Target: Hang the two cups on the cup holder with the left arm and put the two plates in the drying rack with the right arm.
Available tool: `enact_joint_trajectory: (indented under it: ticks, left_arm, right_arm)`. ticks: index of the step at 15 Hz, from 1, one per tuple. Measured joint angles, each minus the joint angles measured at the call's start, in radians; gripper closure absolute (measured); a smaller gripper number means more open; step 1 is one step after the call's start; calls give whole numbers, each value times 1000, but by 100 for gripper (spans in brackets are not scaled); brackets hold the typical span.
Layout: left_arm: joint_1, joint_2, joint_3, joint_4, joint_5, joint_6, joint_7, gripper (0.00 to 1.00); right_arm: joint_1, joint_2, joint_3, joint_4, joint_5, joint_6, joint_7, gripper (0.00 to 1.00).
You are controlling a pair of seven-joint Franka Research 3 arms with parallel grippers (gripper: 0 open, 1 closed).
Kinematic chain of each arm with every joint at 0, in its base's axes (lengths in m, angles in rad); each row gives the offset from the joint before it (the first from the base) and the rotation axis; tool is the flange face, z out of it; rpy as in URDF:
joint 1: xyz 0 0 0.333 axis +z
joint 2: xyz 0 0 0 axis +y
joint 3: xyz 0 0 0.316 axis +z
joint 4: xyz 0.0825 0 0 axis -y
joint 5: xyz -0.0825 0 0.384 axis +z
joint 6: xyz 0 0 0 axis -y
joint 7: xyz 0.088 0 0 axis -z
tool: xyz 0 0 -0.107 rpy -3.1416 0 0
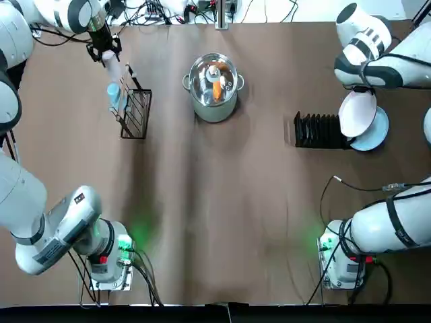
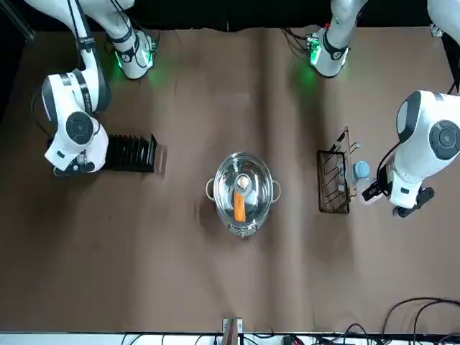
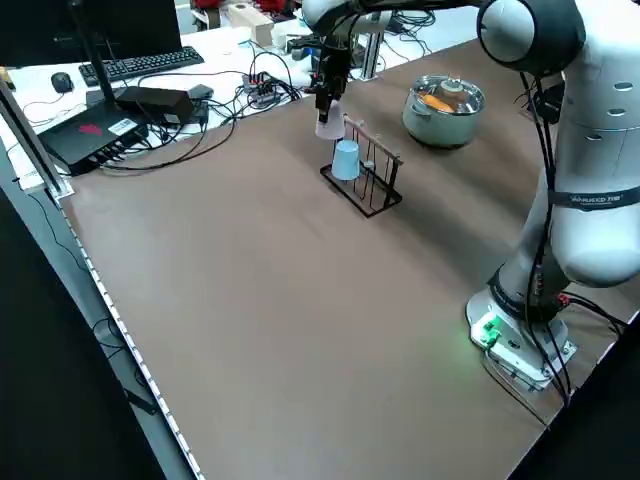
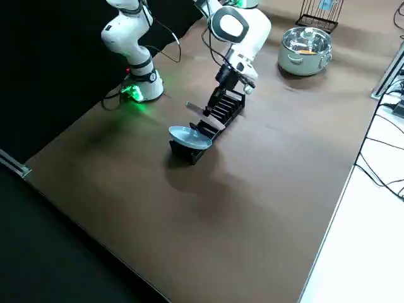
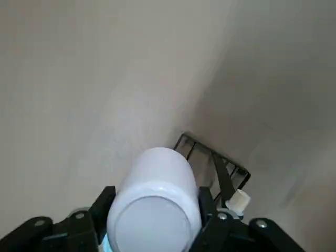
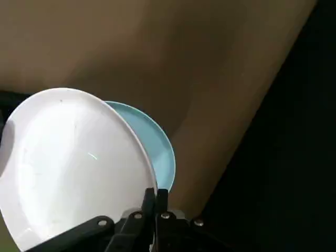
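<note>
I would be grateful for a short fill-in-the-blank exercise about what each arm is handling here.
1. The left gripper, at the wire cup holder, holds the ____ cup.
2. The cup already hanging on that holder is ____.
3. The right gripper, at the black drying rack, is closed on the ____ plate.
4. Through the lid of the steel pot, something ____ in colour shows.

Missing words: white; light blue; white; orange.

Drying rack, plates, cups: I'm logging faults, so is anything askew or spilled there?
The light blue plate leans far over at one end of the drying rack, possibly just its resting angle. I see no spill.
</note>
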Motion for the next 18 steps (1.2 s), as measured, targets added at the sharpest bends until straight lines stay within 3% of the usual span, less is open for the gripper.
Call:
enact_joint_trajectory:
  ticks: [5,13,17,18]
  left_arm:
    - [-1,7,0,-43,0,63,0,32]
    - [0,32,0,-47,0,81,1,29]
    - [8,22,0,-25,1,80,4,0]
    - [10,15,0,-17,1,75,5,0]
  right_arm:
    - [32,-6,0,-45,-14,8,100,97]
    - [59,3,0,-59,-20,10,149,97]
    - [75,33,0,-61,-31,14,174,97]
    - [75,36,0,-61,-31,14,174,97]
